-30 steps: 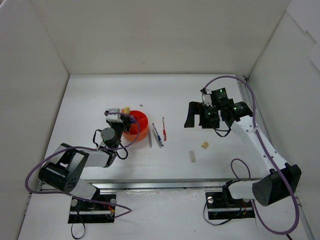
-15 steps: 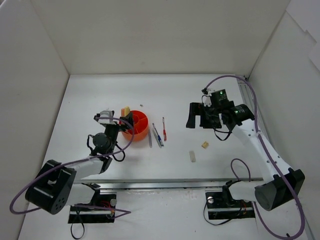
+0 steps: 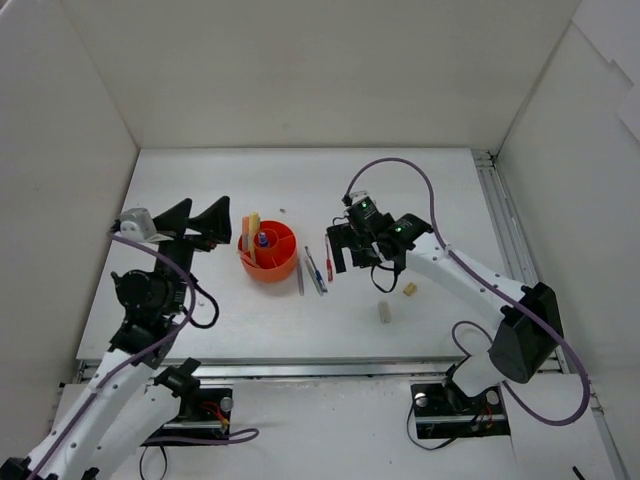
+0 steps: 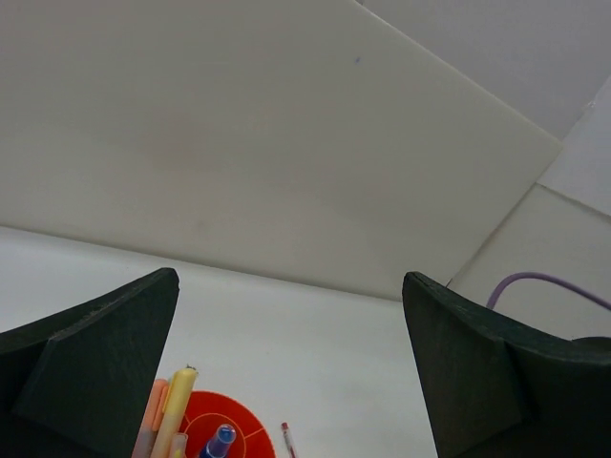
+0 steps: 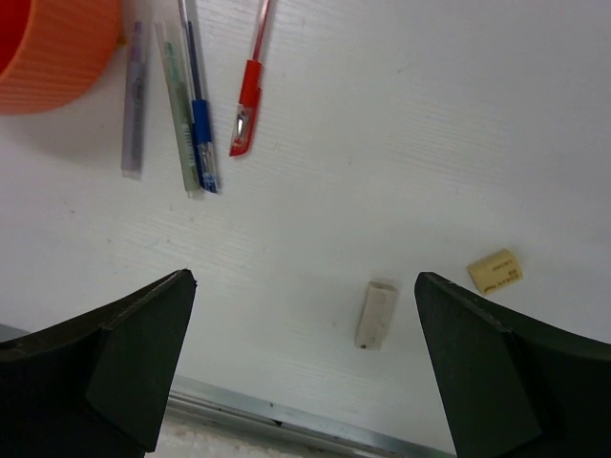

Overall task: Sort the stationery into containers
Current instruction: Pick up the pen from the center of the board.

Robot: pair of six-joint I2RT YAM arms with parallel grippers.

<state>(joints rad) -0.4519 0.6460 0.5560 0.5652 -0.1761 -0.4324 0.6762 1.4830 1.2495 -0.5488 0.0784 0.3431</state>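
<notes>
Nearest the arm bases, two beige eraser blocks (image 5: 379, 313) lie loose on the table (image 3: 450, 200), well apart from each other and not sorted.

Just beyond them the pens are also on the table, side by side beside the bowl: a grey pen (image 5: 134, 105) closest to it, a blue pen (image 5: 198, 110) with a clear one touching it, then a red pen (image 5: 250, 100).

The right gripper (image 3: 358, 265) hovers above the ground between pens and erasers, fingers spread wide, holding nothing.

The orange-red bowl (image 3: 285, 268) holds the sorted share: a yellow marker (image 4: 177, 405), an orange one beside it and a blue-capped one (image 4: 218, 444), all upright. The blue-capped one occupies the central compartment, the other two the outer part on the left.

The left gripper (image 3: 196, 222) is raised left of the bowl, fingers spread wide and empty.

Assessment: markers done; all pens and both erasers remain, so roughly half is outstanding.
</notes>
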